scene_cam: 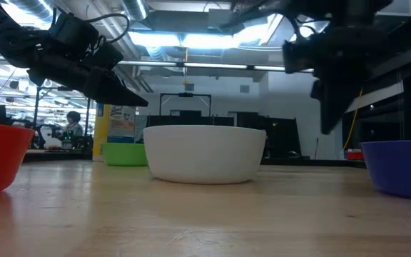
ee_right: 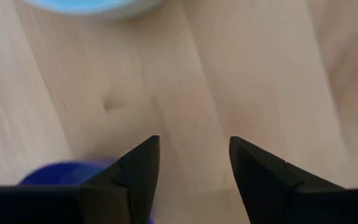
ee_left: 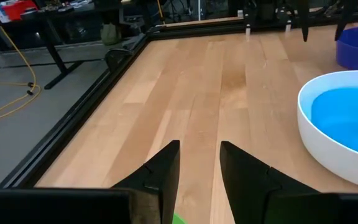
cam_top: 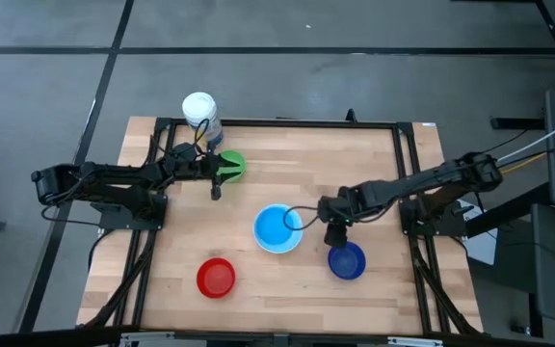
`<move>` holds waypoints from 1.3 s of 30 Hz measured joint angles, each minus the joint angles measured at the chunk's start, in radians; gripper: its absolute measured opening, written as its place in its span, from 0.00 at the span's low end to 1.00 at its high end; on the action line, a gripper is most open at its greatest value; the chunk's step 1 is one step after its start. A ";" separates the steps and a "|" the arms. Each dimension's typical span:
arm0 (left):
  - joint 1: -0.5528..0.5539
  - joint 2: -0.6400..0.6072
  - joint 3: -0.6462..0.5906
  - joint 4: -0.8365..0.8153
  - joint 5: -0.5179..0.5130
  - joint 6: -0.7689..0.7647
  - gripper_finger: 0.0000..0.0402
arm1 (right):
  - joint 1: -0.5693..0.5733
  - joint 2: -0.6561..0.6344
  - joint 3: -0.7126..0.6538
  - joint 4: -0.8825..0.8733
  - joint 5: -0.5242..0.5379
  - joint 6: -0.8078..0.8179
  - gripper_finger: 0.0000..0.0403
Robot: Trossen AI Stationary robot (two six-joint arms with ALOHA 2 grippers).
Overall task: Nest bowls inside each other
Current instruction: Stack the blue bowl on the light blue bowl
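Observation:
The white bowl (cam_top: 277,229) stands mid-table with the light blue bowl (ee_left: 347,121) nested inside it. Right of it on the table is the dark blue bowl (cam_top: 346,260), and the red bowl (cam_top: 216,278) sits near the front edge. The green bowl (cam_top: 231,164) rests at the far left. My left gripper (ee_left: 199,144) hovers open just above the green bowl, with nothing between its fingers. My right gripper (ee_right: 193,138) points down, open and empty. It hangs above bare wood between the white bowl and the dark blue bowl (ee_right: 67,174).
A white-lidded canister (cam_top: 200,114) stands at the far left corner behind the green bowl. A black frame (cam_top: 408,183) runs along the table's edges. Bare wood lies between the red bowl and the dark blue one.

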 joint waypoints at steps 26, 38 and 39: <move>0.000 0.000 0.000 0.001 0.000 -0.010 0.28 | 0.156 -0.164 -0.135 0.061 -0.019 0.276 0.49; 0.000 0.000 0.000 0.001 0.000 -0.009 0.28 | 0.212 -0.132 -0.135 0.078 0.031 0.335 0.49; 0.000 0.000 0.000 0.001 0.000 -0.010 0.28 | 0.212 -0.122 -0.135 0.080 0.032 0.331 0.48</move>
